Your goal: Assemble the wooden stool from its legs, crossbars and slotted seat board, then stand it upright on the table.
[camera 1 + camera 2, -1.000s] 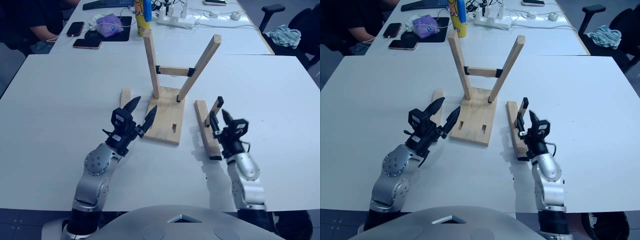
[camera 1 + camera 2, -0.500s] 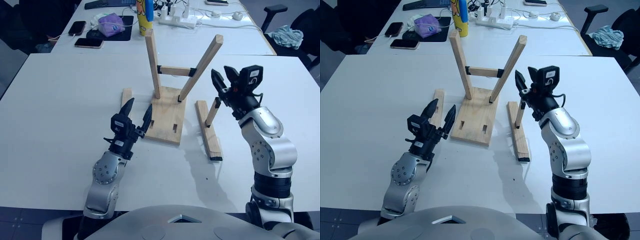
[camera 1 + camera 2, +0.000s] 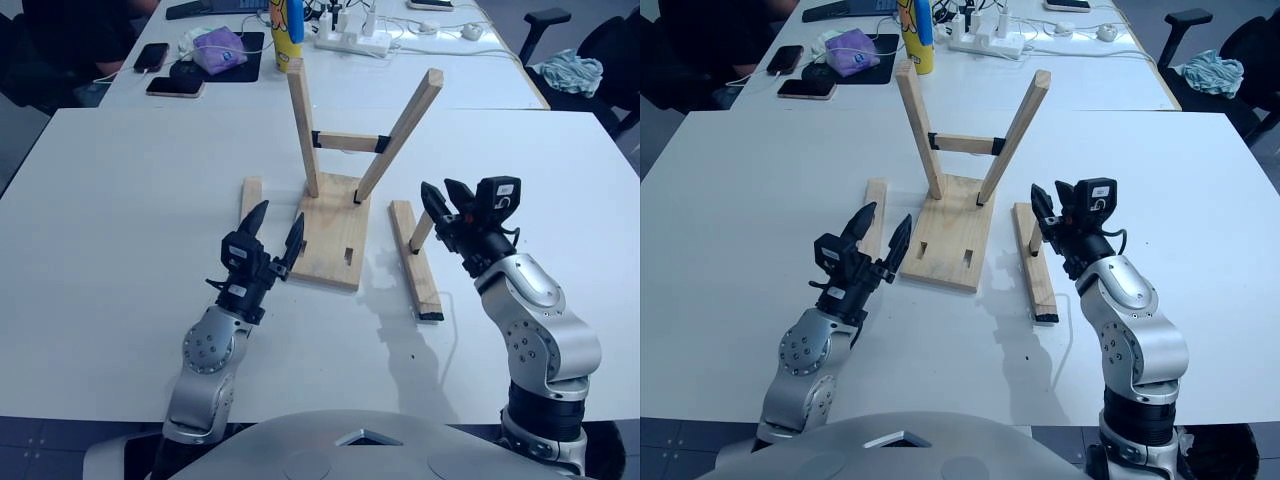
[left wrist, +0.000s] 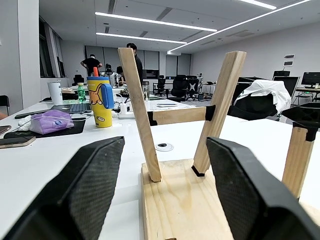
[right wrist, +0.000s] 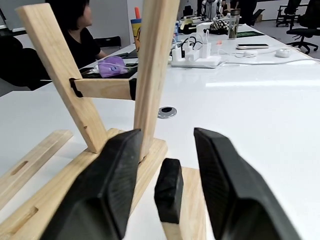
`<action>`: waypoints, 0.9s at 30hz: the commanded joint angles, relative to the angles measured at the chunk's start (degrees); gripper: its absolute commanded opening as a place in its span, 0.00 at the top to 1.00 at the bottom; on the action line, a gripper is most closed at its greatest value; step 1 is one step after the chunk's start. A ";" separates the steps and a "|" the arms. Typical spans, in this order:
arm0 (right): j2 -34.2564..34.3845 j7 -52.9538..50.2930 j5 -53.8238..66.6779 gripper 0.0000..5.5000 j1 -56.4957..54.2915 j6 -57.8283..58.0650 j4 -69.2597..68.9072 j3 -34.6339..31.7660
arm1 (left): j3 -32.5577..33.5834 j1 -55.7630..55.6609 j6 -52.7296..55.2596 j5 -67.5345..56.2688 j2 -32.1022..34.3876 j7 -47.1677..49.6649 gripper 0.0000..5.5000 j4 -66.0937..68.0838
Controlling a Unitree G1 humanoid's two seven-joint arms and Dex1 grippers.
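The board [image 3: 330, 232] lies flat mid-table [image 3: 120, 220]. From its far end rise an upright leg [image 3: 303, 127] and a leaning leg [image 3: 400, 135], joined by a crossbar [image 3: 350, 142].

At the board's 3 o'clock, just beside it, a flat leg [image 3: 417, 265] carries a black-capped stub [image 3: 422, 232] that sticks up. At 9 o'clock lies a loose leg [image 3: 251, 192].

The left gripper [image 3: 280, 211] is spread wide at the board's 7 o'clock, holding nothing. The loose leg is just beyond it at 11 o'clock.

The right gripper [image 3: 437, 186] is also spread, with the stub's cap between its fingers; whether they touch it is unclear. The leaning leg tilts toward it, close at 10 o'clock.

On the far table at 12 o'clock stand a yellow mug [image 3: 287, 25], a purple pouch [image 3: 218, 48], phones [image 3: 176, 87] and a power strip [image 3: 352, 42]. The mug's print is a cartoon, with lettering too small to read.
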 commanded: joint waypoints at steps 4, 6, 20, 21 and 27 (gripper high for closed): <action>0.67 -1.36 -0.62 0.83 0.33 1.51 -0.81 0.60 | 0.13 -0.46 1.10 -0.47 0.62 -0.66 0.45 -0.42; 0.57 -1.35 -0.66 0.89 0.39 2.11 -0.63 0.83 | 0.09 -0.41 1.10 -0.39 0.58 -0.68 0.45 -0.47; -2.69 5.13 -3.81 0.93 9.64 -5.77 3.19 2.42 | 0.01 2.30 1.74 -0.17 0.90 0.20 0.45 -2.73; -2.58 5.59 -3.90 0.93 10.20 -7.12 3.83 2.17 | 0.05 2.18 1.85 -0.17 0.93 0.19 0.45 -2.78; -2.67 9.06 -4.97 0.93 15.28 -14.44 8.12 2.39 | 0.25 1.41 2.37 -0.55 1.24 0.01 0.45 -2.96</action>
